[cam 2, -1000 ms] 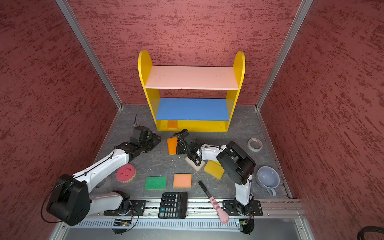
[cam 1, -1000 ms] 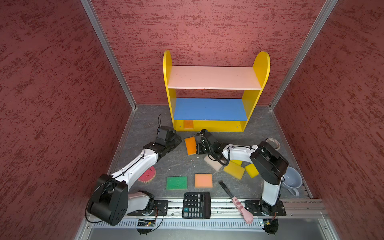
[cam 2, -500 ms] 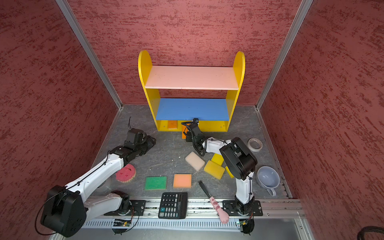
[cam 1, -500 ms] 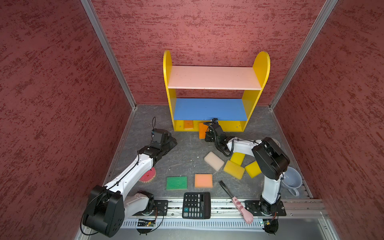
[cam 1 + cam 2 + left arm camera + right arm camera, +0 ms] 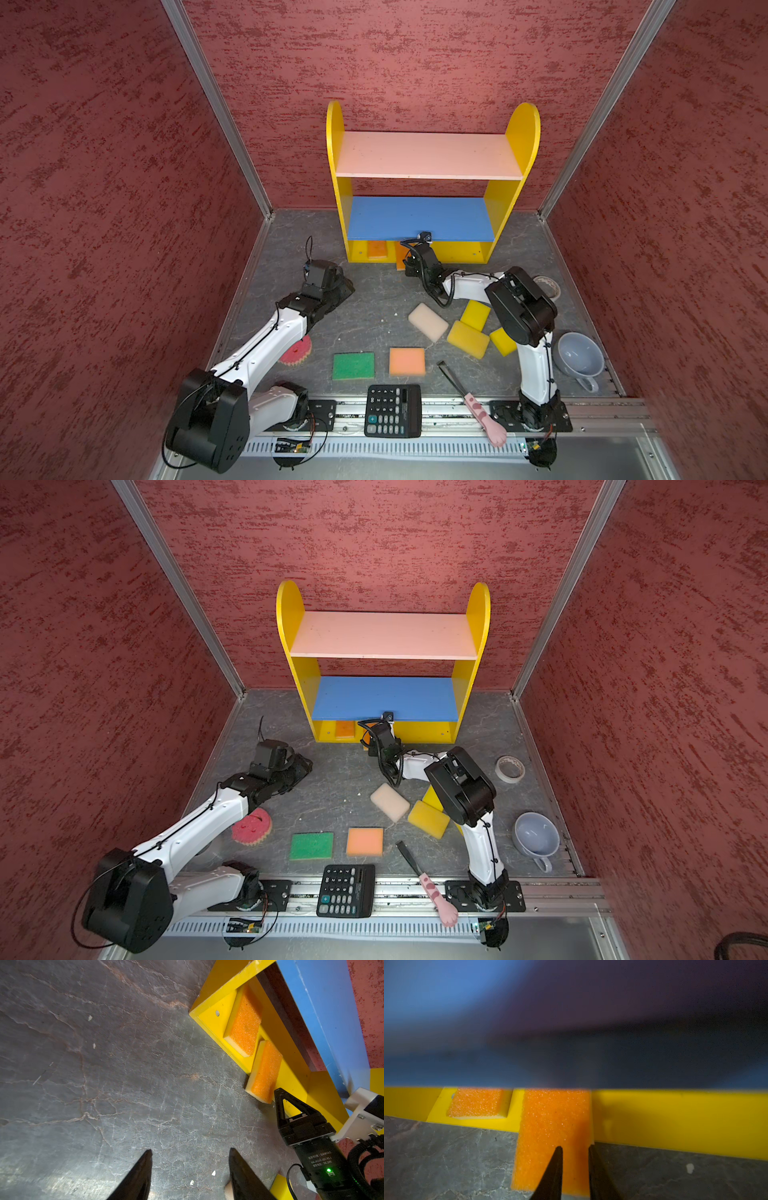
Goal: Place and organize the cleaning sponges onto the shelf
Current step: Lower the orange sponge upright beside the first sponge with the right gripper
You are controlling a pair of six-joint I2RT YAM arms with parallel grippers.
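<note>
- Since the earlier frame, the right gripper (image 5: 408, 266) has carried an orange sponge (image 5: 400, 258) from mid-floor up to the shelf (image 5: 428, 156) at centre frame. The left gripper (image 5: 343, 286) has drawn back leftward.
- In both top views the sponge meets the bottom board (image 5: 457, 251) just right of a placed sponge (image 5: 377, 249), probably to continue a row. The wrist hides most of it. Others, like the green sponge (image 5: 353, 365), lie loose at lower centre.
- In the left wrist view, the left jaws stand apart, empty over the floor (image 5: 104, 1064). At upper right the orange sponge leans over the board's lip, half on the floor.
- In the right wrist view, the right jaws are narrowly apart over the sponge's near end and not visibly pinching it. The upper frame is blurred, so the space under the blue board (image 5: 425, 991) cannot be made out.
</note>
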